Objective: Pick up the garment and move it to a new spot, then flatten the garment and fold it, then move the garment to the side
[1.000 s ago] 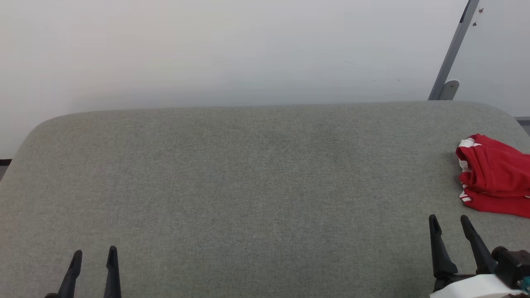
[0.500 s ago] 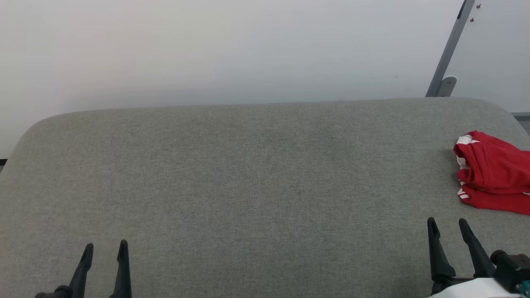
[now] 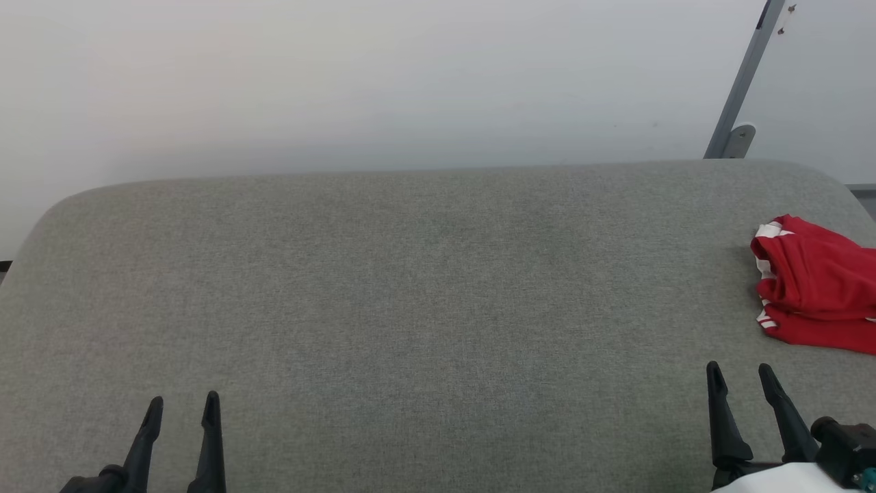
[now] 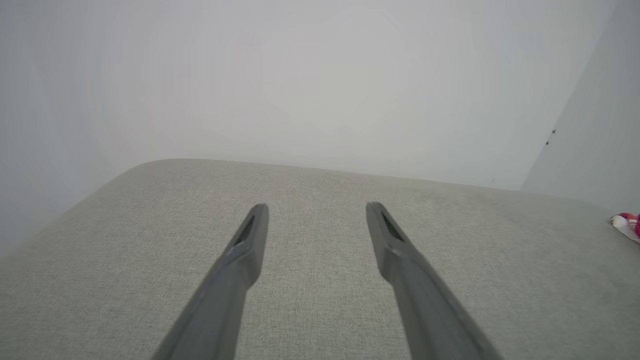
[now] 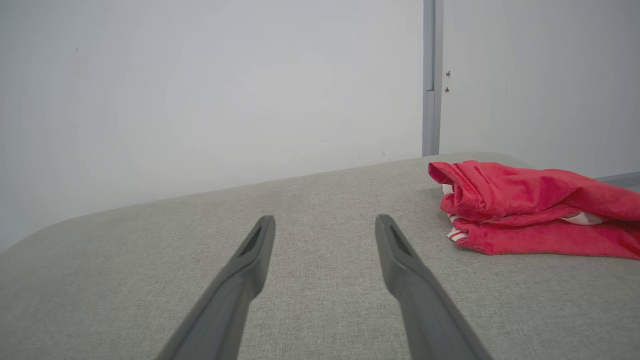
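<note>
garment point(image 3: 814, 284): lay bunched at 3 o'clock on the grey padded surface point(image 3: 410, 294), touched by neither claw.
left gripper point(image 3: 183, 405): at 7 o'clock, fingers spread, empty.
right gripper point(image 3: 740, 372): at 5 o'clock, fingers spread, empty, near the garment.

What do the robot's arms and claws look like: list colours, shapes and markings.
Left claw and right claw: two long, slim, dark fingers each, tapering to pointed tips, with a narrow slot inside near the tip. Behind the right claw, a black housing with a small teal spot, then a white forearm cover.
</note>
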